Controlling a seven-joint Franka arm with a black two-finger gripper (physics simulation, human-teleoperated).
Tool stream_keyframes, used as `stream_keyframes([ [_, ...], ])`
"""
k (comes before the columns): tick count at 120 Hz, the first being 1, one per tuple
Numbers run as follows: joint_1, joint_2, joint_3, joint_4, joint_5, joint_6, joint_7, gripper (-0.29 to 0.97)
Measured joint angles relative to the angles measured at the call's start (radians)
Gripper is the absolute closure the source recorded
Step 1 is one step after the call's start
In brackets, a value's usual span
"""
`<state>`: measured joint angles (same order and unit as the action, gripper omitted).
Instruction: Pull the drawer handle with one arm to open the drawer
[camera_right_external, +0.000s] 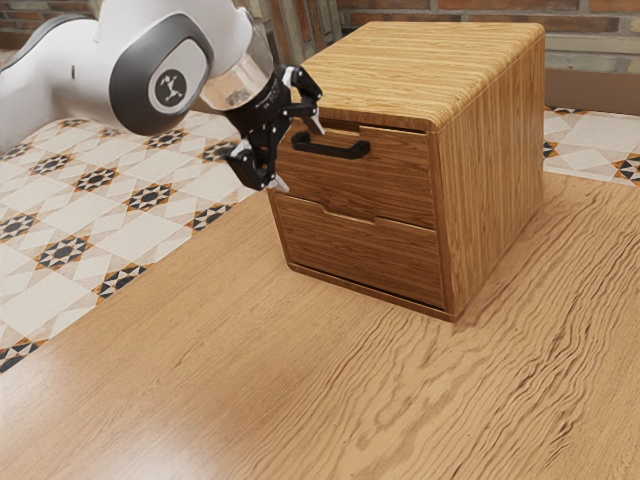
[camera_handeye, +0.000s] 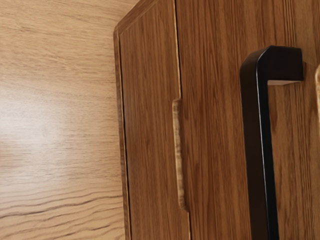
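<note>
A wooden cabinet (camera_right_external: 480, 150) with two drawers stands on the table. The upper drawer (camera_right_external: 380, 185) carries a black bar handle (camera_right_external: 332, 150) and its front sits level with the cabinet face. My black gripper (camera_right_external: 298, 152) is open at the handle's end toward the exterior view's left. One finger stands above the bar and the other below it, and neither finger touches it. In the wrist view the handle (camera_handeye: 257, 150) runs close in front of the hand across the upper drawer front (camera_handeye: 215, 125), beside the lower drawer front (camera_handeye: 150, 125).
The lower drawer (camera_right_external: 365, 250) has a cut-out lip and no handle. The wooden tabletop (camera_right_external: 300, 390) spreads in front of the cabinet. A patterned tile floor (camera_right_external: 90, 210) lies beyond the table at the exterior view's left, with a brick wall behind.
</note>
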<state>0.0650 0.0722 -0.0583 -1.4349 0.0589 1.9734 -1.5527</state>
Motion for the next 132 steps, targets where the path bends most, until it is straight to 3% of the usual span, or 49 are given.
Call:
stream_keyframes([
  [63,0.03,0.11,0.001,0.085,0.001,0.037,-0.01,0.0],
  [132,0.03,0.116,0.001,0.077,-0.001,0.042,-0.001,0.01],
])
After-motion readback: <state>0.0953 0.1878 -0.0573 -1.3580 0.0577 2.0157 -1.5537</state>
